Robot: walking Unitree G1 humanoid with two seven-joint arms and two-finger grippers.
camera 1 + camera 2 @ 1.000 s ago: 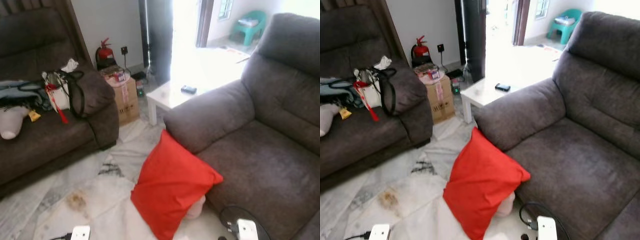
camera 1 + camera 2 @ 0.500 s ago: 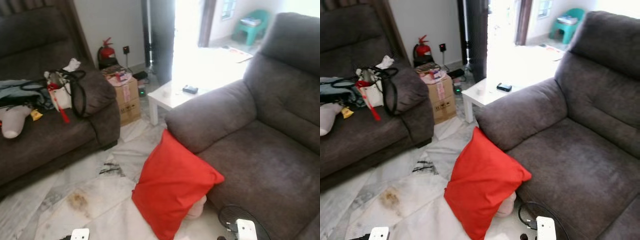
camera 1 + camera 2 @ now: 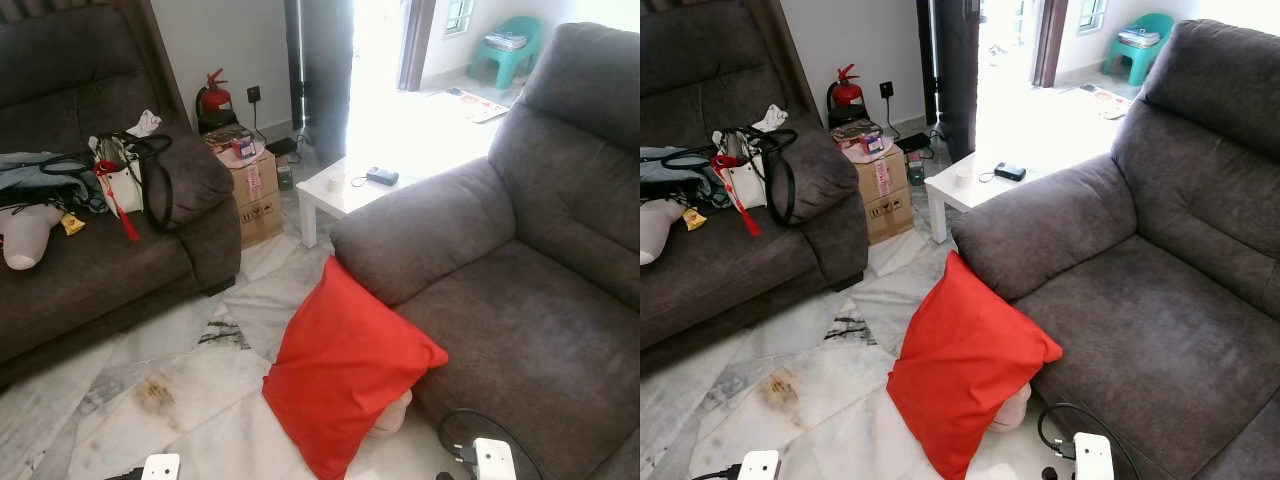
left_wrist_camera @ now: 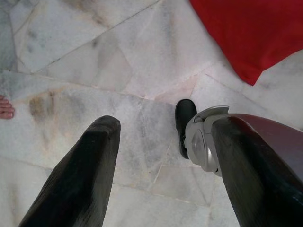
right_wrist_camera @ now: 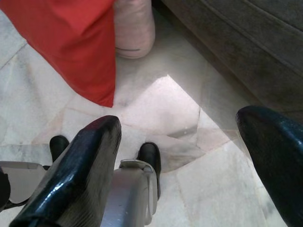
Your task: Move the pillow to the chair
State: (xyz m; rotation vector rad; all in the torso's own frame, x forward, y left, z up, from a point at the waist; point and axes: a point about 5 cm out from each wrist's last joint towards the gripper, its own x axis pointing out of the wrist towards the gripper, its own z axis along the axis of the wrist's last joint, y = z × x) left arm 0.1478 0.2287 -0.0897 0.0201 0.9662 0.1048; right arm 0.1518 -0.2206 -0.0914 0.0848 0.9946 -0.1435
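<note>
Handbag (image 3: 125,180) on sofa (image 3: 90,270), fire extinguisher (image 3: 212,98) behind box (image 3: 253,190).

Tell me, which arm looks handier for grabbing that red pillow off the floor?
Probably the right. The pillow leans against the chair, on the robot's right side. The right end effector hangs open with the pillow's corner close before it; the left end effector, also open, sees it farther off.

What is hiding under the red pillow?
A pale pinkish rounded thing peeks out beneath the red pillow, resting on the marble floor. Most of it is covered, so I cannot tell what it is.
</note>
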